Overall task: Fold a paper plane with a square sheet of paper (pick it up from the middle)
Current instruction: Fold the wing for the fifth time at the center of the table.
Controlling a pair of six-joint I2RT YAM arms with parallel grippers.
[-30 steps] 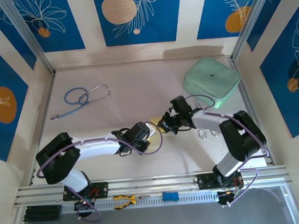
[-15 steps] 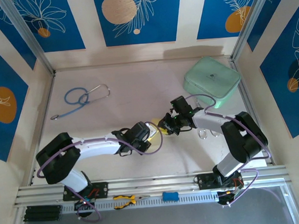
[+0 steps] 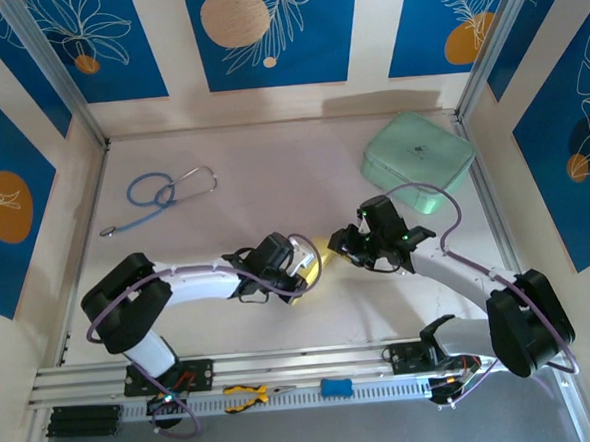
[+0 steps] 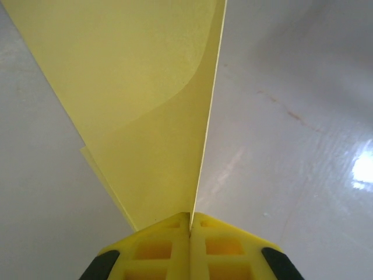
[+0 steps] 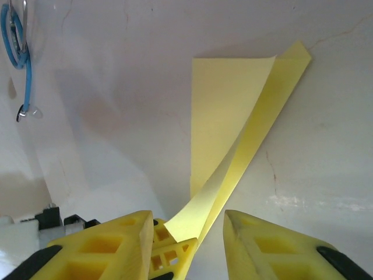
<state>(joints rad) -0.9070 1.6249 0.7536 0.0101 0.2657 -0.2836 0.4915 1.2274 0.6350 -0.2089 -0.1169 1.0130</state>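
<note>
The left claw (image 3: 300,268) and right claw (image 3: 345,246) face each other closely at mid-table, with the folded yellow paper (image 3: 318,254) between them. Bare table (image 3: 271,162) stretches beyond them to the back wall. A stethoscope (image 3: 163,194) lies well apart at far left, and a mint case (image 3: 418,160) sits near the right arm at far right. The side walls are well off, and the near rail carries pliers (image 3: 251,394). The left claw is closed tight on the paper: in its wrist view the fingers (image 4: 157,248) meet with no gap, and a sharp folded edge runs straight up from their seam, a lower layer peeking out to the left. The right claw stands partly apart, its fingers (image 5: 274,245) with a gap between them. A twisted flap of the paper curls down into that gap, touching neither finger as far as can be seen. The rest of the paper stands up off the table.
</note>
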